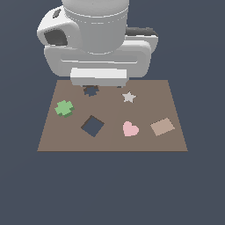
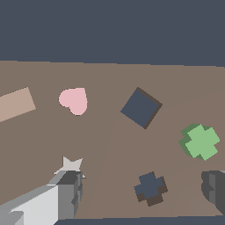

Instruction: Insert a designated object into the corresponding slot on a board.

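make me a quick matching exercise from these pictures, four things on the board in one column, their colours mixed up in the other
Things:
1. clover block
2. heart
3. star
4. diamond-set square hole

Colours:
a. pink
b. dark
c. green
d. grey

Pairs: 1-c, 2-a, 3-d, 4-b

All four sit on the brown board; the clover-shaped slot is unfilled.

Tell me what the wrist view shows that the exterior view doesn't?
Only the wrist view shows the gripper, its two fingers spread wide apart, and the whole clover slot.

Only the exterior view shows the big white arm, which hides part of the slot, and all four edges of the board.

Both show the green clover block, pink heart, grey star, tan rectangle and square hole.
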Controlling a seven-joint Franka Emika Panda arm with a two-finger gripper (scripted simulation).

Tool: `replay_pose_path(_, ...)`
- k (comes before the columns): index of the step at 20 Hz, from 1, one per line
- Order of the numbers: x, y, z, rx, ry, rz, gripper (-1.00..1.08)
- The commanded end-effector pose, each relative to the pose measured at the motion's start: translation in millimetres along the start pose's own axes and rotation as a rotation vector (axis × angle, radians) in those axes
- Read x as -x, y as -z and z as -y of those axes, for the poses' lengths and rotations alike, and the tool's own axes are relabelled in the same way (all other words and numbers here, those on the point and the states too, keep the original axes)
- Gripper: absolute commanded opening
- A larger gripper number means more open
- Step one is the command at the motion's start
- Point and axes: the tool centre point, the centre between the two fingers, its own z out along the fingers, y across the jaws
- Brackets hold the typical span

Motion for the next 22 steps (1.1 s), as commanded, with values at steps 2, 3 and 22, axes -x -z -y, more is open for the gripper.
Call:
replay_pose_path(2, 0.1, -0.1, -0.4, 0.000, 0.000, 0.000, 1.00)
replay_pose_path(3, 0.2, -0.4, -0.4, 0.000, 0.002, 0.000, 1.00)
replay_pose_path(22, 14.0, -43.7, -50.0, -0.015, 0.192, 0.004, 1.00)
